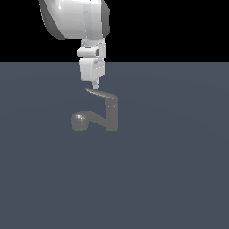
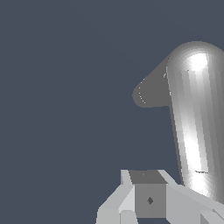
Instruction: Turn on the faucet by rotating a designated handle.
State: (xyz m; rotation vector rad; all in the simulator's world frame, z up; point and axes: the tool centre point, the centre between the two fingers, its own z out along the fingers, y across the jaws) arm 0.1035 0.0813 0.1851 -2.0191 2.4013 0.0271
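We hang our gripper (image 1: 95, 85) just above the thin free end of the handle (image 1: 102, 94) atop the faucet (image 1: 110, 114), mid-floor, presumably to push it sideways from its tip, though we cannot tell whether its fingers are parted.

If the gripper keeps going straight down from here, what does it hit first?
Most likely the handle: the gripper points down and sits just above its free end in the exterior view. Depth is unclear, so it could pass beside the lever and reach the floor instead.
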